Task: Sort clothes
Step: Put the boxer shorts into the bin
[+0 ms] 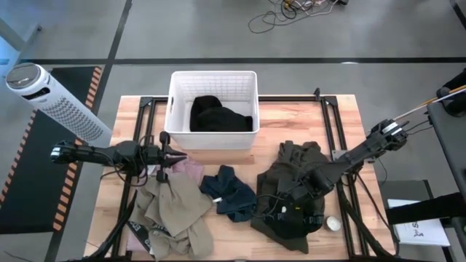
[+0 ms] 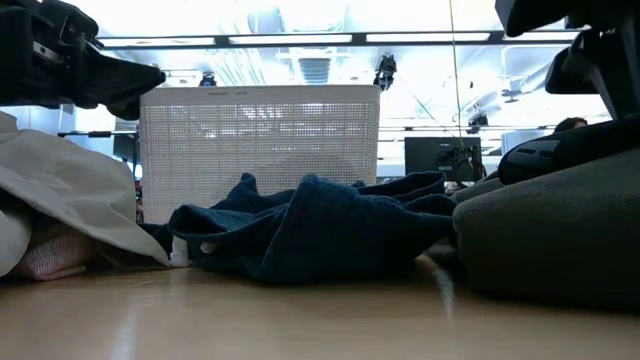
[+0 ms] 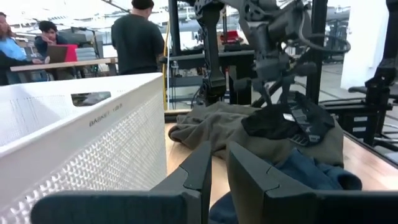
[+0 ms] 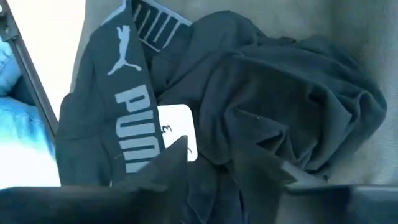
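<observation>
Two dark arms reached in over the wooden slatted table [image 1: 291, 124] in the high view. At the upper left of that frame stood a white perforated cylindrical tower fan [image 1: 54, 102], off the table. Just right of it, the left gripper [image 1: 164, 149] hung at left of centre, beside the lower left corner of the white plastic mesh bin [image 1: 175, 102]; in the left wrist view its two dark fingers [image 3: 199, 171] stood slightly parted with nothing between them, so its jaws were released. A black soft garment [image 1: 215, 116] lay inside the bin. Below the left gripper, at the lower left of the table, lay a khaki-tan crumpled garment [image 1: 175, 211], with a pale pink piece of fabric [image 1: 191, 169] touching its upper right edge. Right of these, at lower centre, sat a dark teal-blue bunched garment [image 1: 229, 193], which filled the middle of the low view [image 2: 320, 230] in front of the bin. Further right lay a dark olive heaped garment [image 1: 291, 182], and the right gripper [image 1: 306, 188] hovered just above the dark waistband cloth on top of it. The right wrist view showed a dark fabric band with pale lettering [image 4: 124, 112] directly ahead of the fingers, and those jaws were partly open. A small round white object [image 1: 333, 223] rested near the table's lower right.
</observation>
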Tool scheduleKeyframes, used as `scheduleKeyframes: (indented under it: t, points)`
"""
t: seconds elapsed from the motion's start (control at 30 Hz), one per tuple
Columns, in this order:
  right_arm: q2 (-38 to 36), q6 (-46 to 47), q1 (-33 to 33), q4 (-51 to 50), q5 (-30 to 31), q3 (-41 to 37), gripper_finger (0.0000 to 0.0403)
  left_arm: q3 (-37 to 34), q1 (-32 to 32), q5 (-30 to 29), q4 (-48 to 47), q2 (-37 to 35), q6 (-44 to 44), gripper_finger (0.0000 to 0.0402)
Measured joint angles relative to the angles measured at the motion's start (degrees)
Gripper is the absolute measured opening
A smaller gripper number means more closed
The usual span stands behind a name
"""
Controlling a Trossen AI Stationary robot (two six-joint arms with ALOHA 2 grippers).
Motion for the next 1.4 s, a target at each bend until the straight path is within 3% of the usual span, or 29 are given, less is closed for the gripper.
scheduleKeyframes:
  t: [0.33, 0.67, 0.77, 0.83, 1.0, 1.03, 1.23, 1.4]
  points:
    - [0.99, -2.13, -0.77, 0.89, 1.96, -0.24, 0.0227, 0.00, 0.01, -0.01, 1.45, 0.58, -0.50, 0.0036]
    - [7.62, -7.56, -2.18, 1.88, 1.63, -1.03, 0.0247, 0.00, 0.01, -0.44, 2.69, 1.58, 2.12, 0.0036]
    - [9.71, -8.85, -3.01, 1.98, 0.70, -0.90, 0.0225, 0.00, 0.01, -0.58, 5.50, 1.60, 5.47, 0.0036]
    - [10.42, -10.44, -3.26, 1.65, 0.46, -0.27, 0.0189, 0.22, 0.01, -0.57, 7.26, 1.60, 7.52, 0.0036]
    - [9.88, -16.49, -3.59, -1.69, 0.44, 4.61, 0.0034, 2.94, 0.01, -0.51, 6.73, 1.90, 11.13, 0.0036]
    - [9.36, -18.08, -3.67, -3.15, 0.57, 6.26, 0.0018, 3.60, 0.01, -0.51, 6.31, 2.01, 11.80, 0.0036]
    - [8.52, -26.28, -5.49, -12.41, 0.20, 19.69, 0.0004, 5.11, -0.10, -0.42, 5.82, 3.21, 11.23, 0.0036]
    - [8.35, -31.19, -7.60, -17.05, 7.45, 33.04, 0.0002, 5.11, -0.10, -0.42, 6.63, 4.24, 11.74, 0.0036]
